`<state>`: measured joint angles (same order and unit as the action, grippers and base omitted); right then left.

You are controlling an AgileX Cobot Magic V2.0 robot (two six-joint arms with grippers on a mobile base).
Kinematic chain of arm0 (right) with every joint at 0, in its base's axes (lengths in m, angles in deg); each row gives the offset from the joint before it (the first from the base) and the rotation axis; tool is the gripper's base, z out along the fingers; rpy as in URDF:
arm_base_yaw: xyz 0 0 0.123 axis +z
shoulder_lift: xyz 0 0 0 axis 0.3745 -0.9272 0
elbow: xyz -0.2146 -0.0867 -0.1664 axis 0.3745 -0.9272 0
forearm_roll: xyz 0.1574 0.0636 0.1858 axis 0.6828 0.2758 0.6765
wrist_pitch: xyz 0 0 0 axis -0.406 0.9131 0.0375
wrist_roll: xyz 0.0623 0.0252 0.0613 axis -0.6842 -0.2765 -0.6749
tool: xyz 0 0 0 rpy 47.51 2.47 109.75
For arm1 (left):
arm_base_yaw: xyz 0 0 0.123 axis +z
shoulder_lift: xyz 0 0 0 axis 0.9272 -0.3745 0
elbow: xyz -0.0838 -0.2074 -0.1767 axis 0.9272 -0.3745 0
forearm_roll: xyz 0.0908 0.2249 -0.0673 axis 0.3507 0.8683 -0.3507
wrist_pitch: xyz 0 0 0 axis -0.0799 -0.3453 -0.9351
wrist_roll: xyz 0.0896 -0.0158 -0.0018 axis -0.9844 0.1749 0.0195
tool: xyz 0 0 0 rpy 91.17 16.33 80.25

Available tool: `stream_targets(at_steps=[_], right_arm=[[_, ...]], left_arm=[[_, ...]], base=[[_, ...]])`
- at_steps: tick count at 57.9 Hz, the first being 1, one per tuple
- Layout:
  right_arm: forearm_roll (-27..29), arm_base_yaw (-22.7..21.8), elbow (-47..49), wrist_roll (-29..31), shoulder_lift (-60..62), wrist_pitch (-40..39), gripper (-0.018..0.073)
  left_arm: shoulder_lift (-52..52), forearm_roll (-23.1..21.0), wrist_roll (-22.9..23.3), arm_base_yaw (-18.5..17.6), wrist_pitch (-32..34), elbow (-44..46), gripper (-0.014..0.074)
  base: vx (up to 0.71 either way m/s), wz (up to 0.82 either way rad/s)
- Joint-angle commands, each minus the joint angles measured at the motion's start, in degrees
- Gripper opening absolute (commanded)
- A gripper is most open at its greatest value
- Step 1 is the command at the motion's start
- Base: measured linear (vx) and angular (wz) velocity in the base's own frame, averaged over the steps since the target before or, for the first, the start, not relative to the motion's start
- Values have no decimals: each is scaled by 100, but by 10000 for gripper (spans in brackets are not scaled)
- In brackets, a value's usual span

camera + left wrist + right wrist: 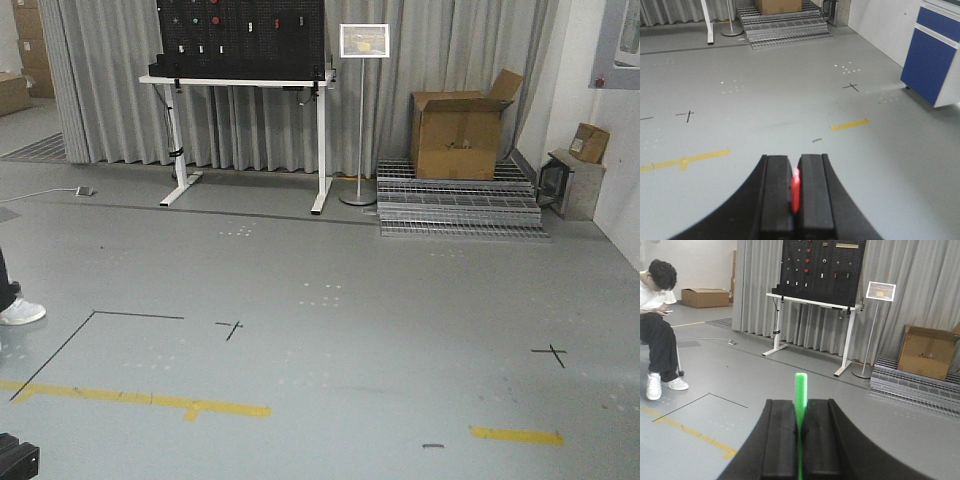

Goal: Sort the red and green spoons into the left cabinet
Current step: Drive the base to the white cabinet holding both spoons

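At the bottom centre of your left wrist view, the left gripper (795, 166) is clamped on the red spoon (795, 192), which shows as a thin red sliver pinched upright between the two black fingers (776, 195). At the bottom centre of the right wrist view, the right gripper (800, 406) is closed on the green spoon (800, 390), whose flat end sticks up past the fingertips. You cannot tell which end of either spoon is showing. Beyond the left gripper you see bare grey floor (790, 90) with a short yellow tape strip (850, 124) right of centre, then a blue cupboard (935, 60) at the right edge. A stack of metal grates (785, 30) lies at the top of that frame. In the right wrist view a person (657, 315) sits at the left edge, looking down at something held in the hands. Farther back in the upper middle stands a white table (812, 302) carrying a black pegboard (822, 265), with a sign on a stand (880, 291) just to its right. A cardboard box (927, 352) rests on grates at the right edge, and grey curtains (920, 280) hang behind everything.
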<state>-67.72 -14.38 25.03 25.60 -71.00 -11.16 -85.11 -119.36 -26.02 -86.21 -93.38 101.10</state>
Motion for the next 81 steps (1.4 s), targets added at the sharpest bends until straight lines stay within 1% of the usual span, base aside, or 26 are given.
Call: stream_targets(at_steps=[1, 81], right_arm=[[44, -9, 188, -11, -16, -163, -4], [44, -9, 188, -11, -16, -184, -4]], left_arm=[[15, -56, 45, -26, 371, 153, 0], [15, -56, 44, -26, 370, 153, 1]], base=[[66, 2], [65, -5]])
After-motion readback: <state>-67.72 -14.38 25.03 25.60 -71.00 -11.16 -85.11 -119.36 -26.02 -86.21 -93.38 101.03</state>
